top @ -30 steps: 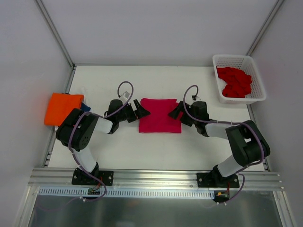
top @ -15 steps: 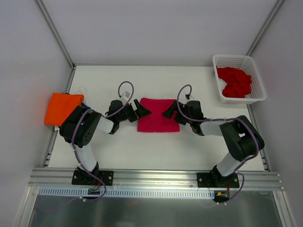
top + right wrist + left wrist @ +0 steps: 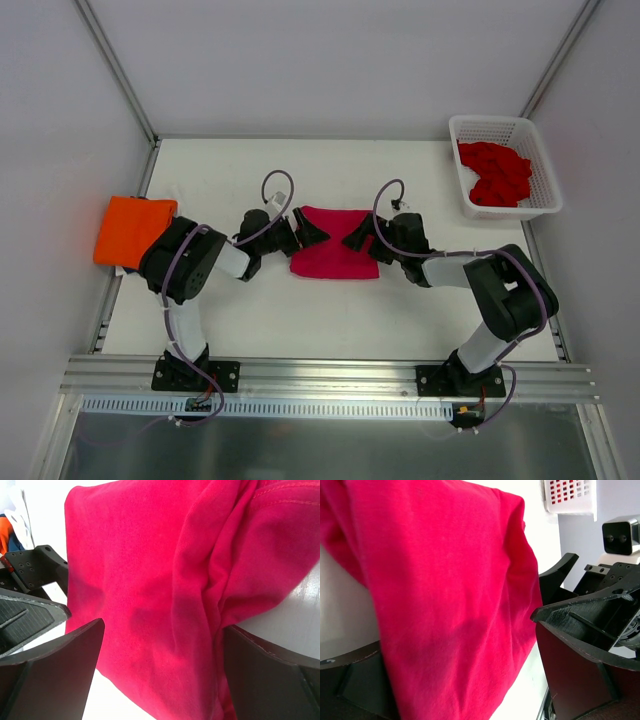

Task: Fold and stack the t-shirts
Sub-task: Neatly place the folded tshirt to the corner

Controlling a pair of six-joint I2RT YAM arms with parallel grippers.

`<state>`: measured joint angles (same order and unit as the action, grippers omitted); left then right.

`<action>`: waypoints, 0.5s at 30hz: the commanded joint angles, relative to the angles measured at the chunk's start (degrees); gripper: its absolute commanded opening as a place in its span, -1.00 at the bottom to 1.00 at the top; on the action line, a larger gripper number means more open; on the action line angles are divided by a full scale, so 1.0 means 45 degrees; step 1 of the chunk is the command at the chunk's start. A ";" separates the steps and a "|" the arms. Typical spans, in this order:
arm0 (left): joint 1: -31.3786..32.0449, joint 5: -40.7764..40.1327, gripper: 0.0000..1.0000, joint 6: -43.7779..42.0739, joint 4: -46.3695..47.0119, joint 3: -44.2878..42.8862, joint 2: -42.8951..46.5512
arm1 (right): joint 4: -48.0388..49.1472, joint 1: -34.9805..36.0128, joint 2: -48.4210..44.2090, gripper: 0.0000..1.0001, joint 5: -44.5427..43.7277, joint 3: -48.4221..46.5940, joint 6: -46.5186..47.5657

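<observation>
I am keeping both pincers spread wide, left gripper and right gripper straddling opposite edges of the folded crimson-pink cloth t-shirt lying mid-table, pinching nothing. I am judging the job partway done: a folded orange cloth shirt is sitting at the table's left edge, and the crimson one is waiting to be stacked. The white plastic lattice basket at far right is holding crumpled red shirts not yet folded.

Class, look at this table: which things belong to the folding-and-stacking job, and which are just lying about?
Belong to the job:
crimson-pink t-shirt, mid-table
orange t-shirt, at the left edge
red t-shirts, heaped in the basket

Merely there:
white lattice basket, far right corner
table
</observation>
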<state>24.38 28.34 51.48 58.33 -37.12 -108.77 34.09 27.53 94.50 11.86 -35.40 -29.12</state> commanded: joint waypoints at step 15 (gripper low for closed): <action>0.1418 -0.0243 0.39 -0.0308 -0.1515 -0.1572 -0.1238 | -0.1266 0.0211 -0.0140 0.97 -0.0115 0.0268 0.0105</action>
<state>29.30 26.57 51.68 55.77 -42.22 -111.85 33.80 27.68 94.28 10.96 -35.40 -28.93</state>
